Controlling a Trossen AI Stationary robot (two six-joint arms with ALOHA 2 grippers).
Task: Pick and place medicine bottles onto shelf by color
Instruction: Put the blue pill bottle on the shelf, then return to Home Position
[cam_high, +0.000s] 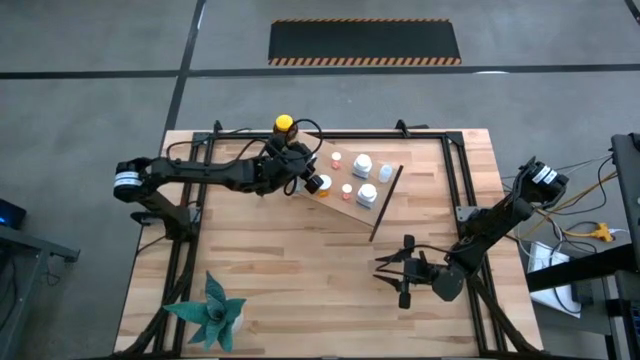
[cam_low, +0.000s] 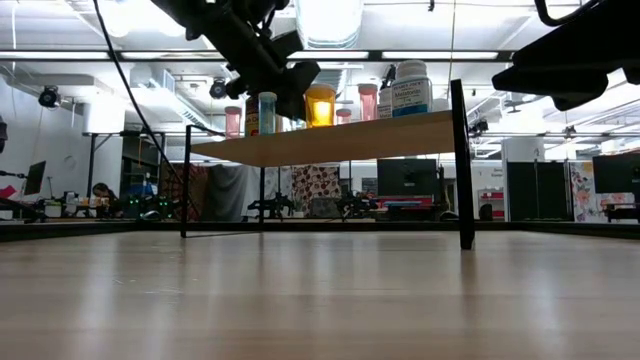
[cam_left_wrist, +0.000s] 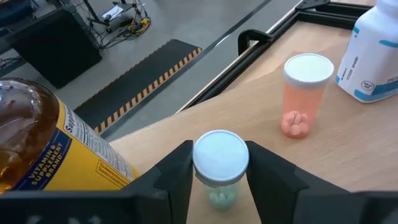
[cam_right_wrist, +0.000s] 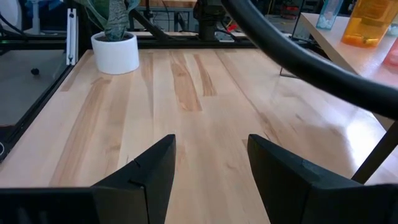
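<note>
The wooden shelf (cam_high: 340, 205) stands at the table's far middle and carries several small bottles. My left gripper (cam_high: 314, 183) reaches over the shelf's left part, shut on a small teal-tinted bottle with a white cap (cam_left_wrist: 221, 160); the bottle also shows in the low view (cam_low: 267, 112). The amber bottle with a yellow cap (cam_high: 284, 125) stands just beside it (cam_left_wrist: 43, 149). A pink bottle with a white cap (cam_left_wrist: 303, 93) and a bigger white bottle (cam_left_wrist: 376, 56) stand farther along the shelf. My right gripper (cam_high: 400, 270) is open and empty, low over the table's near right. My left gripper pinches the small bottle's white cap (cam_left_wrist: 200, 155) between its two fingers (cam_left_wrist: 177, 171), one on each side. The fingers slant down from the table's left. The bottle is upright, and its foot (cam_low: 267, 133) seems to rest on the shelf board.
A green paper plant in a white pot (cam_high: 212, 310) stands at the table's near left corner, and shows in the right wrist view (cam_right_wrist: 115, 50). The shelf's black legs (cam_low: 465, 170) stand on the table. Bare tabletop (cam_high: 300, 270) lies between shelf and near edge.
</note>
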